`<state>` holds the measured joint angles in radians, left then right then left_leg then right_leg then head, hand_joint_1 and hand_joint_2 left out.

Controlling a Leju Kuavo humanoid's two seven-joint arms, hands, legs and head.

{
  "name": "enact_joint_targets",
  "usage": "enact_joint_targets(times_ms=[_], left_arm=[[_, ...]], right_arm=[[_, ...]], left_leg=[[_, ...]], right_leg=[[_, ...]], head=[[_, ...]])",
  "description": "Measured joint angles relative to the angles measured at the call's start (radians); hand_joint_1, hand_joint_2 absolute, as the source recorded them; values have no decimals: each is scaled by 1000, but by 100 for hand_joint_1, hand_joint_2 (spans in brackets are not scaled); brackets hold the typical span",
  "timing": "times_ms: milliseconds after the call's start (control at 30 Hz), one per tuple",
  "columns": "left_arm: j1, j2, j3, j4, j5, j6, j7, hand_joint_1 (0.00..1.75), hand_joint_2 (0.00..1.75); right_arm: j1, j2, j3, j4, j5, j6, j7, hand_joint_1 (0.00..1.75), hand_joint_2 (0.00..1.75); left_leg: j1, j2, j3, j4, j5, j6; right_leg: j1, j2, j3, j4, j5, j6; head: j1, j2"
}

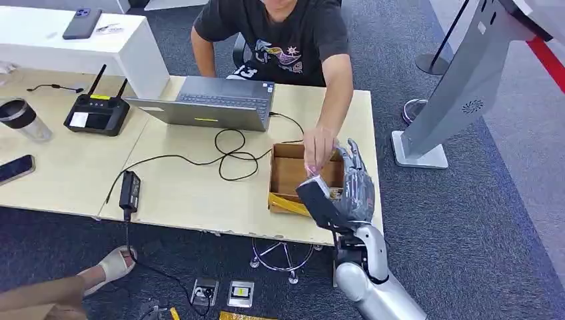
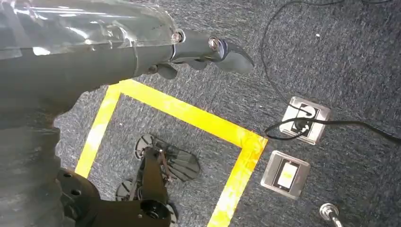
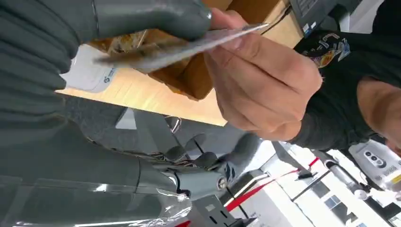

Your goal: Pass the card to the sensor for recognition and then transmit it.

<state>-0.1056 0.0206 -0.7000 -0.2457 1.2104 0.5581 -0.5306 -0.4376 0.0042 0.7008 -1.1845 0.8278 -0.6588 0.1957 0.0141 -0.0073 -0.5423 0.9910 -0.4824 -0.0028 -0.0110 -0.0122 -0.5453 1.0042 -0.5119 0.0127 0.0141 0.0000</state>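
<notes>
Hanging toward the carpet on the left, the left hand (image 2: 208, 49) shows its fingers (image 2: 234, 56) extended with nothing in them, above a yellow tape square (image 2: 189, 113) on the floor; on the table (image 1: 193, 193), going rightward, sit a black controller (image 1: 96, 113), a power brick (image 1: 128, 190), a grey laptop (image 1: 213, 103) and a cardboard box (image 1: 293, 177) at the near right corner; over that box the right hand (image 1: 350, 190) is raised, and in the right wrist view its thumb is close to the card (image 3: 184, 45), but this hand is open and does not grip it yet; a person's hand (image 3: 265, 80) pinches the card's far end at the same moment. I judge this the handover step, with the card held by the person only; whether the sensor pass is done I cannot tell. Next, the robot's fingers would need to close on the card before the person's pinch loosens, lest the card drop into the box; a grey kiosk stand (image 1: 460, 87) rises on the far right.
</notes>
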Motion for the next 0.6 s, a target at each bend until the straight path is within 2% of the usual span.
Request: enact_joint_targets(times_ms=[600], left_arm=[[0, 0, -9, 0, -4, 5, -11, 0, 175]], right_arm=[[5, 0, -3, 4, 43, -19, 11, 175, 175]], left_leg=[[0, 0, 0, 0, 0, 0]], right_leg=[[0, 1, 0, 0, 0, 0]], head=[[0, 0]])
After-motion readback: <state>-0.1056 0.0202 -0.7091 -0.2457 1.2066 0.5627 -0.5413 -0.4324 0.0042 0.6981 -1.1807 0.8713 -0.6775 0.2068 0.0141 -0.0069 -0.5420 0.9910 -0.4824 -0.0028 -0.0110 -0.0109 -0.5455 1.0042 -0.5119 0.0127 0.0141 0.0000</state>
